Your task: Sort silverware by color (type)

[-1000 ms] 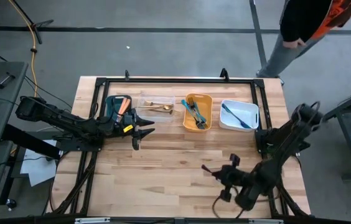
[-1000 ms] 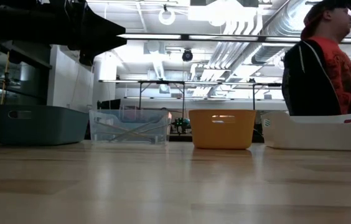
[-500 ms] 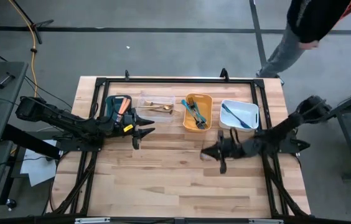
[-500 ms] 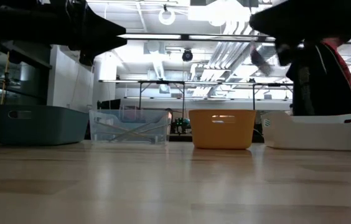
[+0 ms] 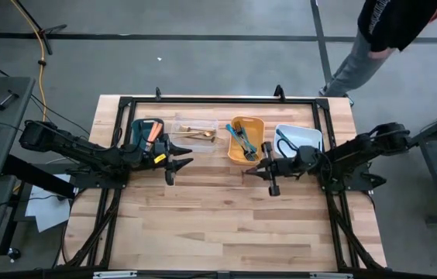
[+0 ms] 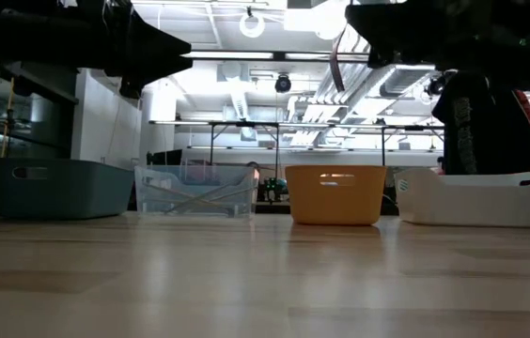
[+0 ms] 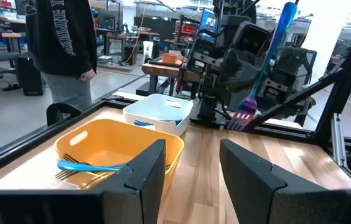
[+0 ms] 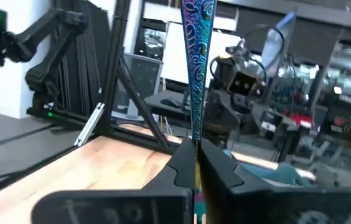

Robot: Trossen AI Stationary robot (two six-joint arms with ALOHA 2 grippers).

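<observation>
My right gripper (image 5: 251, 171) hangs above the table in front of the yellow bin (image 5: 234, 155) and the white bin (image 5: 311, 139), shut on a blue iridescent fork (image 7: 264, 62). My left gripper (image 7: 191, 168) waits open by the teal bin (image 5: 142, 133), nothing between its fingers. Teal-blue and dark silverware (image 5: 243, 142) lies in the yellow bin, a blue piece (image 5: 292, 146) in the white bin, gold pieces (image 5: 197, 135) in the clear bin (image 5: 195, 124), and orange pieces (image 5: 153, 132) in the teal bin. My right gripper pinches the fork between its two shut fingers, partway down the handle (image 8: 195, 135). The fingers reach level from the table's right side and lie across the fork. It stands nearly upright and clear of the table, handle (image 8: 197, 56) up, tines (image 7: 244, 117) hanging below.
The four bins stand in a row along the far side, seen in the low view as teal (image 6: 54, 188), clear (image 6: 194, 191), yellow (image 6: 335, 194) and white (image 6: 476, 197). A black frame rail (image 5: 218, 101) runs behind them. A person (image 5: 381, 31) stands beyond the far right corner. Bare wood (image 5: 218, 225) fills the near half.
My right gripper has swung from the table's near right part toward the far edge and the left. It ends in front of the yellow and white bins, its wrist rolled and levelled, still shut on the fork. The person at the far right has shifted.
</observation>
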